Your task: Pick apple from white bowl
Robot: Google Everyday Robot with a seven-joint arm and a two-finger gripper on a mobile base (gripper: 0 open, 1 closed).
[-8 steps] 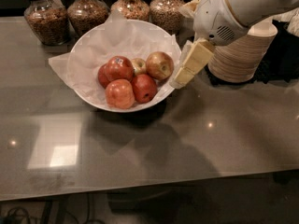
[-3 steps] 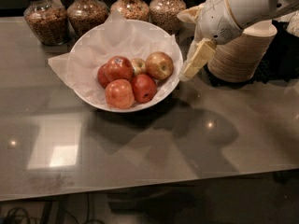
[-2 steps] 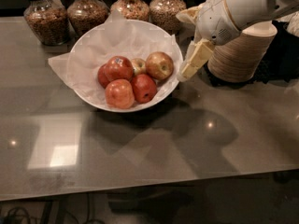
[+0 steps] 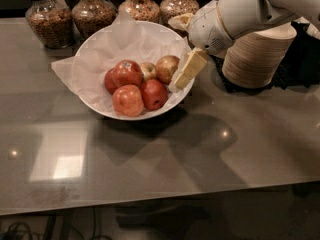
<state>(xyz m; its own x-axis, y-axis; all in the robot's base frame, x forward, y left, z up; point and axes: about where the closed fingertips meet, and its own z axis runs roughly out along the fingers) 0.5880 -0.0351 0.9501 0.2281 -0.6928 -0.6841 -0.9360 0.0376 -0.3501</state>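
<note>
The white bowl (image 4: 95, 59), lined with crumpled white paper, stands on the grey table at the back centre. The pale yellow-green apple with a reddish-brown blush (image 4: 167, 68) lies at the bowl's right side. My gripper (image 4: 178, 51) reaches in from the upper right over the bowl's right rim and is open and empty. Its lower cream finger (image 4: 189, 69) hangs just right of the apple, close to it. The upper finger (image 4: 179, 20) is above the bowl's far rim.
The bowl also holds a deep red stickered apple (image 4: 127, 73), three more red apples (image 4: 128, 100) and a small yellowish one (image 4: 148, 70). Several glass jars (image 4: 48, 19) stand behind. A stack of beige paper bowls (image 4: 255, 56) stands at the right.
My gripper has moved left from beside the bowl to over its right rim, so the lower finger now hangs next to the pale apple. The bowl and apples have not moved.
</note>
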